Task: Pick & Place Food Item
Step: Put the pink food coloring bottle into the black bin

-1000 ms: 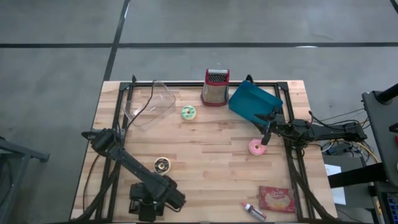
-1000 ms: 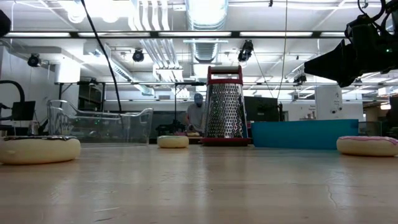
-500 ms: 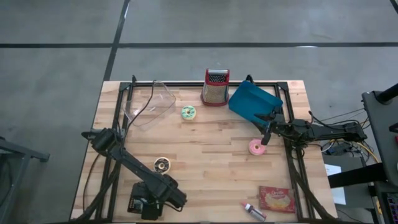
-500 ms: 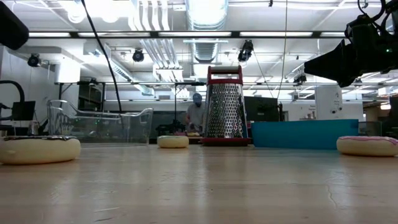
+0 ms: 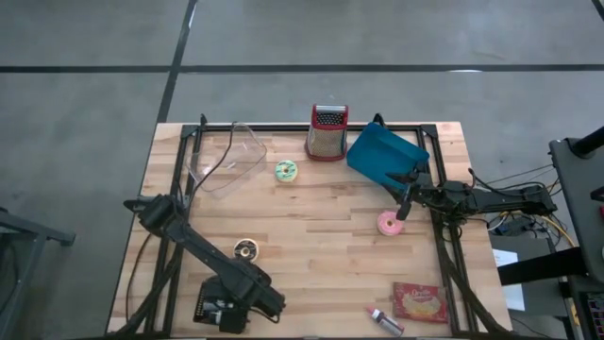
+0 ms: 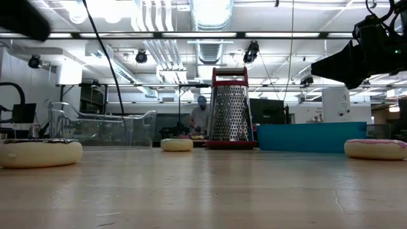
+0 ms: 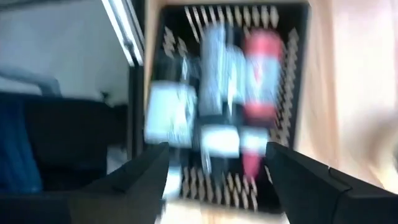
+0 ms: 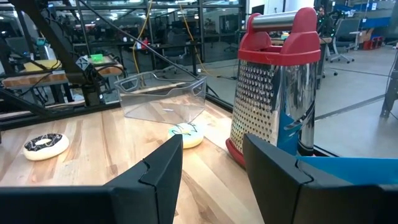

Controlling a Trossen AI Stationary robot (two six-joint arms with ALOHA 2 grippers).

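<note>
Three doughnuts lie flat on the wooden table: a chocolate one (image 5: 245,249) near the left, a green one (image 5: 286,171) toward the far side, and a pink one (image 5: 388,224) at the right. My left gripper (image 5: 219,314) hovers over the table's near edge, near side of the chocolate doughnut, open and tipped steeply down, with nothing between its fingers (image 7: 143,177). My right gripper (image 5: 403,200) waits level just beyond the pink doughnut, open and empty (image 8: 212,140).
A clear tub (image 5: 226,156), a red-topped grater (image 5: 327,132) and a blue bin (image 5: 385,154) stand along the far edge. A red snack packet (image 5: 420,300) and a small tube (image 5: 385,319) lie at the near right. A black basket of bottles sits below my left gripper.
My left gripper has tipped and turned a little over the near edge. In the low view a dark part of that arm has come farther into the top left corner. The doughnuts and my right arm have kept still.
</note>
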